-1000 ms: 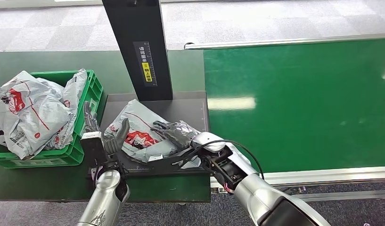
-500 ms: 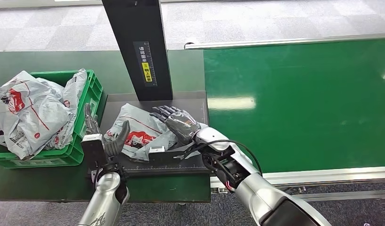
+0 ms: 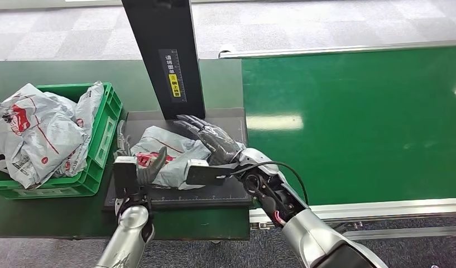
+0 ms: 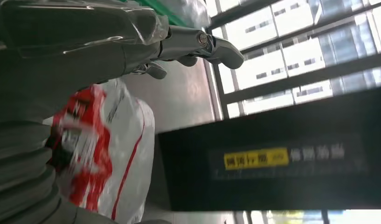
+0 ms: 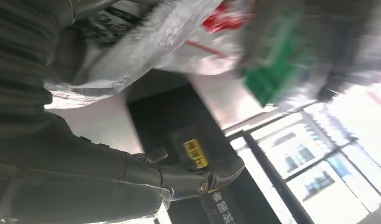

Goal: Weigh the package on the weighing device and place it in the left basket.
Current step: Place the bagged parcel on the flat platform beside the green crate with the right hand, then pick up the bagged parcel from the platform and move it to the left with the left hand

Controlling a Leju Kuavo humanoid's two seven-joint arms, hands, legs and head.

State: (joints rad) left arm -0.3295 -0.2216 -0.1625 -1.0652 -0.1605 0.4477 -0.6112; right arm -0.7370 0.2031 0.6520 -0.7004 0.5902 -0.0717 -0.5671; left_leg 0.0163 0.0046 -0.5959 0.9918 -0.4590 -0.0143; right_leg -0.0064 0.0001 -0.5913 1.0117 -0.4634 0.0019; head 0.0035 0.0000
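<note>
The grey courier bag (image 3: 172,159) is pressed between the left hand (image 3: 149,166) and right hand (image 3: 214,140), fingers outspread, apparently unclasped, over the middle of the scale platform. Being slick and merely squeezed, it could be dropped onto the scale platform.

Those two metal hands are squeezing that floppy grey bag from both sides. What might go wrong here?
The package is soft and held only between the left hand and right hand, so it might slip out. The green basket is already heaped with bags, so another one may slide off.
</note>
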